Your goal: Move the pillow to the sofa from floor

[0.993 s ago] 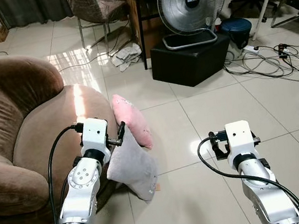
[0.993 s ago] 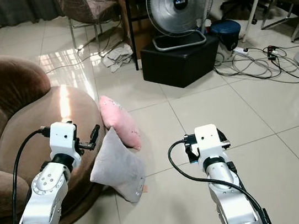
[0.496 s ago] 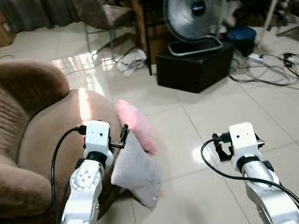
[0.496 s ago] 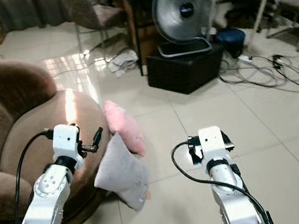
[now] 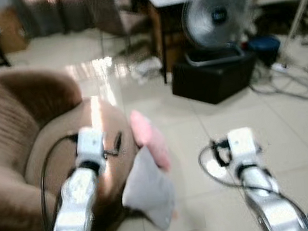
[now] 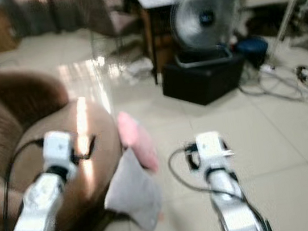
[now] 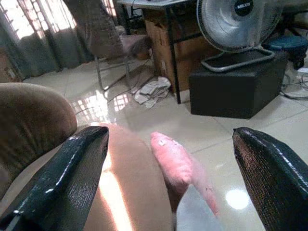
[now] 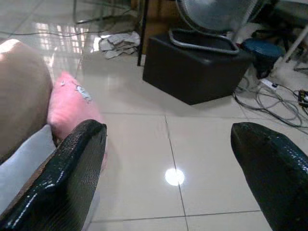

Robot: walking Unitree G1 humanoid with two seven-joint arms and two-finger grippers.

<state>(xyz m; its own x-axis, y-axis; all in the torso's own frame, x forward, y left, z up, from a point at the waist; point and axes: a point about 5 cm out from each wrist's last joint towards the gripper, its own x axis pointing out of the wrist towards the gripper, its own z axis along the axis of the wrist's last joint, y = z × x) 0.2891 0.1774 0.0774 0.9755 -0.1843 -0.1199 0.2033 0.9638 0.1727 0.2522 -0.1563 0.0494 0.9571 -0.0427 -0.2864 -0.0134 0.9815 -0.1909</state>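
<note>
Pink pillow (image 5: 148,138) is on the tiled floor (image 5: 294,130), propped on edge against the front curve of the brown sofa (image 5: 14,141). A grey pillow (image 5: 150,188) leans just beside it, nearer the robot, also against the sofa's front edge. Which of the two the task means isn't certain; both are off the sofa seat.

Left gripper (image 7: 168,159) hangs above the sofa's front edge, pointing toward the pink pillow, fingers spread wide w/ nothing between them. Right gripper (image 8: 168,159) is out over bare tile, well apart from both pillows, fingers likewise spread, holding nothing.

Step in hand, as I judge it: approach, pre-grasp. Nothing picked up yet, so the task is barely begun. Next move prob calls for bringing the left gripper down to a pillow's top edge, closing on the fabric, then lifting over the sofa's rim onto the seat. Soft cloth may slip or sag, so a deep bite is needed.

Hard to make out: both eye views are badly blurred. Bottom of the pink pillow is hidden behind the grey one. Beyond: a fan (image 7: 238,24) on a black box (image 7: 236,86), crumpled cloth (image 7: 151,90) on the tile, cables (image 8: 279,103) at the far right.
</note>
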